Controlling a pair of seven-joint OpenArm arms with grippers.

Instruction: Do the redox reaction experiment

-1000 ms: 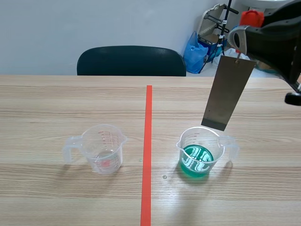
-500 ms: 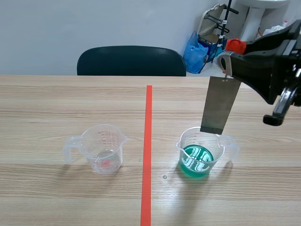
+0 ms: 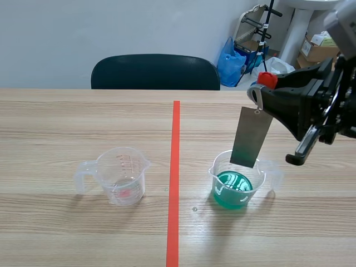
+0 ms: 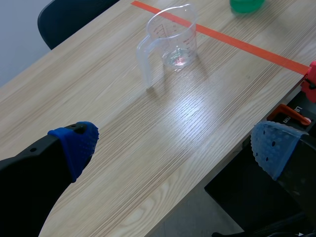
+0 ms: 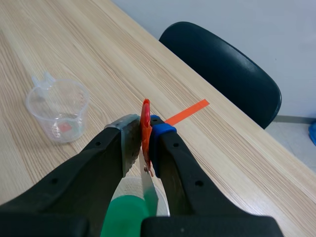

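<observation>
A grey metal plate point(image 3: 250, 136) hangs from a red clip point(image 3: 267, 79), and my right gripper point(image 3: 258, 92) is shut on that clip. The plate's lower edge sits within the mouth of the clear cup of green liquid point(image 3: 238, 181), seemingly just above the liquid. In the right wrist view the clip point(image 5: 146, 123) is pinched at my right gripper point(image 5: 143, 131), with the plate point(image 5: 148, 190) pointing down at the green liquid point(image 5: 126, 215). An empty clear cup point(image 3: 119, 175) stands left of the tape line. My left gripper point(image 4: 175, 143) is open over the table's near edge, far from the empty cup point(image 4: 173, 42).
An orange-red tape line point(image 3: 174, 178) runs down the table's middle. A dark chair point(image 3: 156, 71) stands behind the far edge, with a blue bag point(image 3: 231, 61) and boxes beyond it. An orange-black clamp point(image 4: 291, 116) sits at the table's edge.
My right arm has come down and to the left with the clip and plate. The plate's lower edge has sunk from above the green cup's rim into its mouth.
</observation>
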